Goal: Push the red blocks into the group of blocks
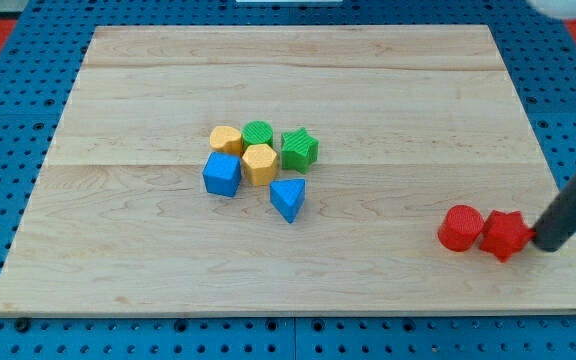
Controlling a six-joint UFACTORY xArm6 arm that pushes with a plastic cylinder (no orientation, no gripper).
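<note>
In the camera view, a pale wooden board (298,100) was seen lying on a blue perforated base (8,120). Near the board's middle, six blocks were grouped closely: a yellow block (226,139), a green cylinder (258,133), a green star (299,149), a yellow hexagon (260,163), a blue cube (222,174) and, slightly apart toward the view's bottom, a blue triangle (288,198). Whether the neighbouring blocks actually touched could not be settled in every case.

The two red blocks were found well apart from that group, near the board's lower right: a red cylinder (461,227) and, touching it on the view's right, a red block (506,234) whose exact shape was hard to make out.

The dark rod was cut off by the view's right edge, its upper part blurred. Nothing was held. My tip (544,244) was placed just beside the red block, on its right; contact could not be confirmed.
</note>
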